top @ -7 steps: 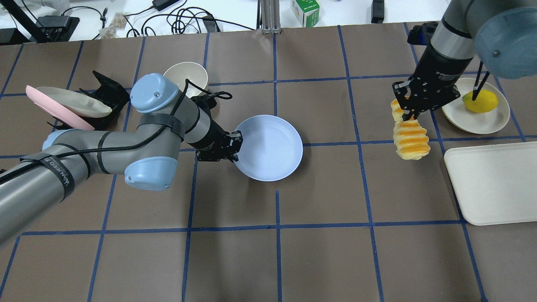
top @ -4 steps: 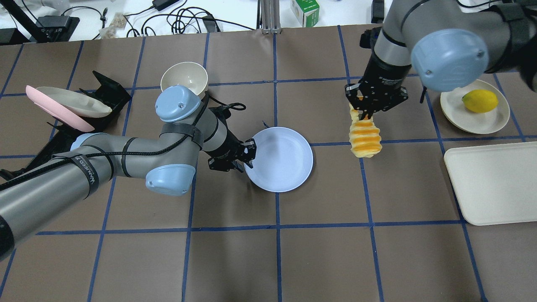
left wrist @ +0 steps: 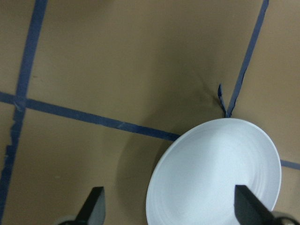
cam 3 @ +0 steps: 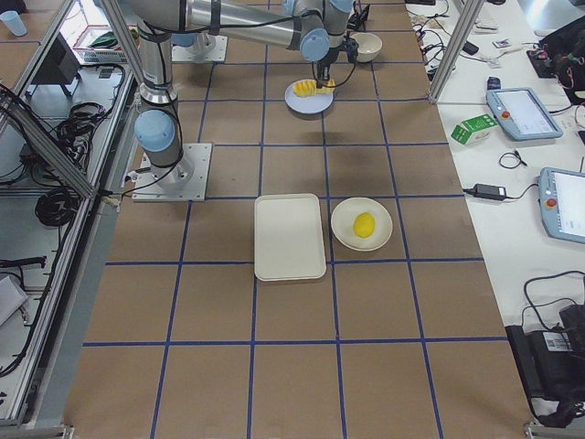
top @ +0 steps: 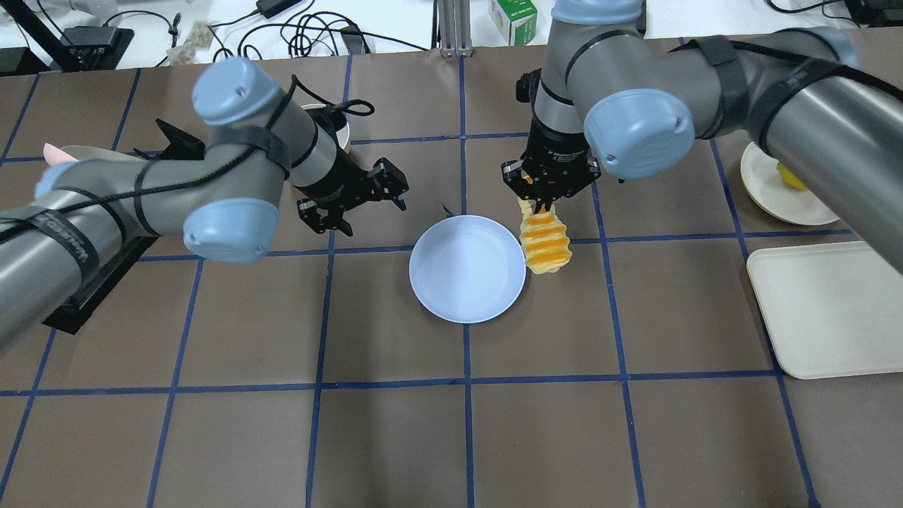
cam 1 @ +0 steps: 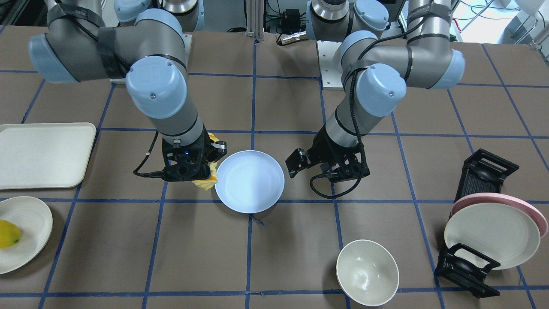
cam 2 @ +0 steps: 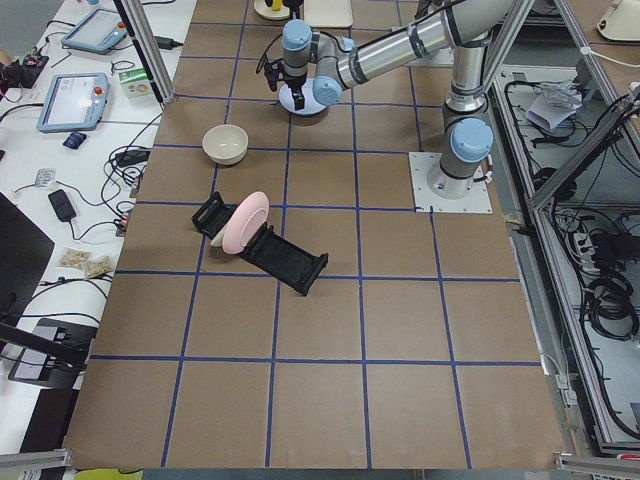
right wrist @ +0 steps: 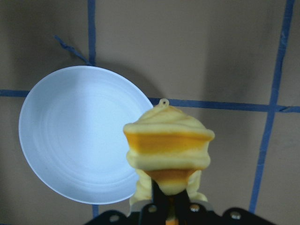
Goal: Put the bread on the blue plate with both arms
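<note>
Bread [top: 543, 243] hangs from the right end effector [top: 542, 204], pinched at its upper end. It has crossed the bench [top: 451, 437] to just beside the blue plate [top: 465, 282]. The left end effector [top: 356, 204], lately at the plate's rim, has pulled away with fingers spread. The plate looks positioned, so probably only lowering the loaf onto it remains.
</note>
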Controlling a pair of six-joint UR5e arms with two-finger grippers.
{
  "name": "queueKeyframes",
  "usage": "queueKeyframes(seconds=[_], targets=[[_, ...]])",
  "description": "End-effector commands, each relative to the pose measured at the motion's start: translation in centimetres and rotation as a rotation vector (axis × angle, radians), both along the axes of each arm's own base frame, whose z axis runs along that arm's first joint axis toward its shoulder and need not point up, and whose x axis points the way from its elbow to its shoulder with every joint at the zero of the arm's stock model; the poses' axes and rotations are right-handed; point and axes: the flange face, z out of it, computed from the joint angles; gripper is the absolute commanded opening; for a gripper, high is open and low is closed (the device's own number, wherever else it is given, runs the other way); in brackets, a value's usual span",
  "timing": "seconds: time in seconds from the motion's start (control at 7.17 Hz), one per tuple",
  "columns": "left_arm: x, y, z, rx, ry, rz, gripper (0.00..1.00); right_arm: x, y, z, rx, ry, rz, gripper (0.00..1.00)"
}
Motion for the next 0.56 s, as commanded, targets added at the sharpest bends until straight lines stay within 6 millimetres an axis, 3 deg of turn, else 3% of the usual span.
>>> queueKeyframes(seconds=[0.0,0.14,0.42], targets=[[3.0,0.1,9.4,0.067,-0.133,-0.188,1.00,6.8,0.5,-5.0,-0.016,0.006,-0.076,0.00],[5.0,0.3,12.9,0.031,-0.234,-0.254,1.00,8.7,0.7,-6.8,-0.043,-0.001,-0.090,0.00],[6.3,3.1,17.6,0.019,-0.247,-0.284,1.00,9.1,0.9,-8.5,-0.017,0.010,-0.093,0.00]])
